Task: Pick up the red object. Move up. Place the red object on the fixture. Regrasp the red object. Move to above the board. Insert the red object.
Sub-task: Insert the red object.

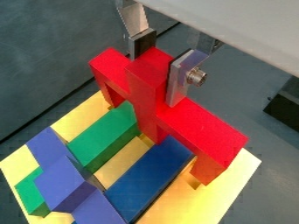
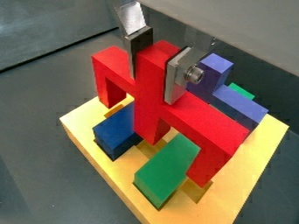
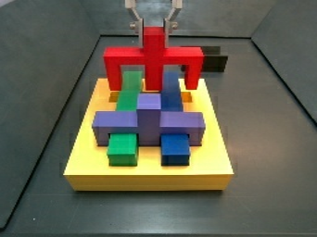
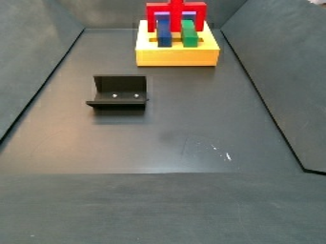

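In a wrist view the gripper (image 1: 162,59) is closing its two silver fingers (image 1: 184,77) on the upright stem of the red object (image 1: 163,109), which is standing over the board (image 1: 239,197) with its prongs pointing down. The green bar (image 1: 103,138) and the blue bar (image 1: 152,173) are lying in the board's slots under it, and a purple block (image 1: 59,171) is sitting across them. I judge the pickup, the fixture stop and the regrasp to be done, and only the last push down and the letting go to be left

In a wrist view from the opposite side, the gripper (image 2: 156,54) is clamping the same stem, and the red object's (image 2: 146,92) prongs are reaching down to the board (image 2: 105,157); whether they are fully seated I cannot tell

In a side view the red object (image 3: 152,60) is standing at the far end of the board (image 3: 148,171), behind the purple block (image 3: 148,118), with the gripper (image 3: 154,20) above it

In a side view the fixture (image 4: 118,93) is standing empty, well apart from the board (image 4: 178,55)
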